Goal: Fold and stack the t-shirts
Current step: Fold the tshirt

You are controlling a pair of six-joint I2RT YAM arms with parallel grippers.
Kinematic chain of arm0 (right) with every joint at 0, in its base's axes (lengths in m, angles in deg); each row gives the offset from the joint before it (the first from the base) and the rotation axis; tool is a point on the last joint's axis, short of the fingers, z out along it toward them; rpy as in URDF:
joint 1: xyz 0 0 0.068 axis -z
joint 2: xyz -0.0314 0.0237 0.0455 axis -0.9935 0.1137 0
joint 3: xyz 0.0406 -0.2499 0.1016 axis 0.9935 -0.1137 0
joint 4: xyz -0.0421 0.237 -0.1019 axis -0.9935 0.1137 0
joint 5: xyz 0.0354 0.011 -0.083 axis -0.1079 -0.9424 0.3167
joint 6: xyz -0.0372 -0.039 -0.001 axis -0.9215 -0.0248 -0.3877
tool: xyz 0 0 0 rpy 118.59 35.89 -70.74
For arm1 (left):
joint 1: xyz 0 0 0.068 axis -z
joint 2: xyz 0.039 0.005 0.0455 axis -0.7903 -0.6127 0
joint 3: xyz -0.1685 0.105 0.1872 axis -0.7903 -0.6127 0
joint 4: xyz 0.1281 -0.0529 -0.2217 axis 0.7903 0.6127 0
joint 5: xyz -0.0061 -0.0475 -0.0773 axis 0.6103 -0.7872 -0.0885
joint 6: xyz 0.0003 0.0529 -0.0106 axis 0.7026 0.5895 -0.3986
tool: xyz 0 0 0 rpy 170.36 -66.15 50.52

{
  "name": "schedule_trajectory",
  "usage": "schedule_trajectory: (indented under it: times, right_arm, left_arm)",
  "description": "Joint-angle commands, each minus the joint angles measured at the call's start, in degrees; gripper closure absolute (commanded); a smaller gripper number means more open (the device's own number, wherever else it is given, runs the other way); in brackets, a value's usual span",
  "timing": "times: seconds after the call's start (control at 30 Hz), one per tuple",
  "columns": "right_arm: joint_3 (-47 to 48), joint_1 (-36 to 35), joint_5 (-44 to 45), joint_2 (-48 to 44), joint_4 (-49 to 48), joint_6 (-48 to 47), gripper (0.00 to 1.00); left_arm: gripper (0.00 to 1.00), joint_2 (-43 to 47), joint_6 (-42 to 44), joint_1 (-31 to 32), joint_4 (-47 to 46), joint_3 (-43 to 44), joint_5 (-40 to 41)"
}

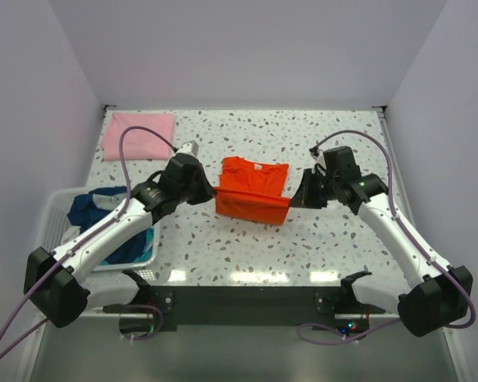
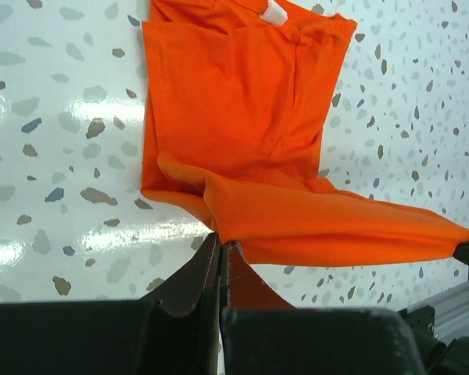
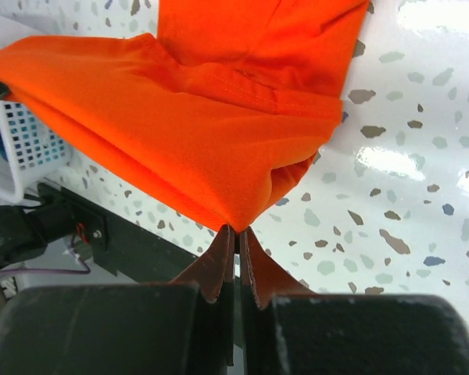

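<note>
Our left gripper (image 2: pixel 220 241) and right gripper (image 3: pixel 234 231) each clamp a corner of the orange t-shirt (image 1: pixel 252 192) — its near edge raised.

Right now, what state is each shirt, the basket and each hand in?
orange shirt: partly folded, near edge lifted between both hands.
pink shirt: folded flat, far left of the table.
blue shirts: crumpled in the basket.
left hand: shut on one orange shirt corner.
right hand: shut on the other corner.

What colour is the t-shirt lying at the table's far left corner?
Pale pink t-shirt; top external view shows it best.
</note>
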Motion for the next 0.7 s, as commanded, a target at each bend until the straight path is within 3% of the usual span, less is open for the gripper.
schedule_trajectory:
  times: [0.0,0.13,0.67]
  right_arm:
    - [3.19,3.39,-3.24,1.89,-1.97,-2.21,1.0]
    - [4.78,5.68,-7.63,5.23,-3.73,-2.3,1.0]
    - [13.74,11.83,-10.19,21.22,-7.33,-3.09,1.0]
  left_arm:
    - [1.0,-2.1,3.67,-2.98,-1.03,4.75,2.84]
    - [1.0,-5.61,4.81,-5.35,-2.08,7.74,1.34]
    - [1.0,-21.52,7.36,-11.86,-6.03,20.13,-4.46]
